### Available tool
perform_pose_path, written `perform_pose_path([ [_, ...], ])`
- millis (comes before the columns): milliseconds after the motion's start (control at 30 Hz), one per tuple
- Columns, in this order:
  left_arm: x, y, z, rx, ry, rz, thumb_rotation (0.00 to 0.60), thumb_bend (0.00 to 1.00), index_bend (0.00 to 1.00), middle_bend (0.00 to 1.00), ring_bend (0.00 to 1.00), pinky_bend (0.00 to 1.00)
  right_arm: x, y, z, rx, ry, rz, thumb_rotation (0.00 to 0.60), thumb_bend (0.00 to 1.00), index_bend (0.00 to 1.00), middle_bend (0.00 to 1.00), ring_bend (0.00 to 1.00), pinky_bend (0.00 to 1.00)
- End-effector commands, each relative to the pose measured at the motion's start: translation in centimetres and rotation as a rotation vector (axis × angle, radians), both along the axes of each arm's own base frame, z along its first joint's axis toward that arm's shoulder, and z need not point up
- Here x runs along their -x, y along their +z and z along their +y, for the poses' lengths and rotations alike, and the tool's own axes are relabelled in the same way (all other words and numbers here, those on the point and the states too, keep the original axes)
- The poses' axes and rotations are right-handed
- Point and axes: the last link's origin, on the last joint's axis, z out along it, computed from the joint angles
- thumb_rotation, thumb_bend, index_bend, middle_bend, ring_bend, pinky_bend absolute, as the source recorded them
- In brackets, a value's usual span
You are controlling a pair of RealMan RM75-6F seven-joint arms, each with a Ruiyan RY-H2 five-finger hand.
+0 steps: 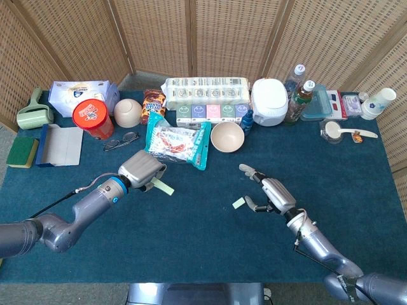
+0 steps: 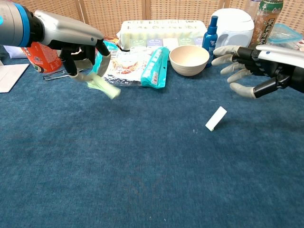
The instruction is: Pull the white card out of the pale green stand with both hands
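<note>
My left hand (image 1: pixel 141 170) grips the pale green stand (image 1: pixel 163 188), which sticks out below its fingers toward the table; in the chest view the left hand (image 2: pixel 81 51) holds the stand (image 2: pixel 102 87) just above the cloth, blurred. The white card (image 1: pixel 239 203) is out of the stand and lies free on the blue cloth left of my right hand (image 1: pixel 269 193). In the chest view the card (image 2: pixel 216 118) shows tilted, below and left of the right hand (image 2: pixel 252 71), whose fingers are spread and hold nothing.
Behind the hands lie a snack bag (image 1: pixel 175 142), a beige bowl (image 1: pixel 227 136) and glasses (image 1: pixel 121 140). A red cup (image 1: pixel 93 118), tissue packs (image 1: pixel 205 93), a white cooker (image 1: pixel 269 100) and bottles (image 1: pixel 300 96) line the back edge. A sponge (image 1: pixel 21 152) sits at the left.
</note>
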Motion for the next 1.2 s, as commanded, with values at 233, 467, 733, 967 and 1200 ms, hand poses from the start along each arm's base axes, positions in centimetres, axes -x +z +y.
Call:
perform_pose_path([
  [233,0.6,1.5,-0.7,-0.038,0.024,-0.048,0.476,0.32,0.21,0.39,0.35,0.6,0.8,1.5,0.1,0.046,-0.019,0.0,0.6,0.51,0.0,0.11,0.13,0.2],
  [467,2.3,3.5,-2.5,-0.106,0.059,-0.144,0.45,0.3,0.19,0.35,0.32,0.56,1.6,3.2,0.1,0.11,-0.033,0.022,0.6,0.51,0.0,0.11,0.12,0.19],
  [733,8.8,7.7,-8.2,-0.284,0.16,-0.258,0.452,0.29,0.19,0.35,0.32,0.56,3.7,5.5,0.5,0.2,-0.063,0.138,0.6,0.51,0.0,0.11,0.09,0.16],
  [967,14.0,9.9,-13.3,-0.38,0.254,-0.283,0.452,0.29,0.19,0.35,0.33,0.56,5.7,6.7,1.3,0.268,-0.09,0.271,0.6,0.51,0.0,0.11,0.08,0.14],
  [1200,18.9,12.6,-18.5,-0.547,0.348,-0.326,0.453,0.28,0.19,0.35,0.33,0.55,8.3,7.9,4.1,0.417,-0.147,0.505,0.6,0.51,0.01,0.12,0.06,0.11],
])
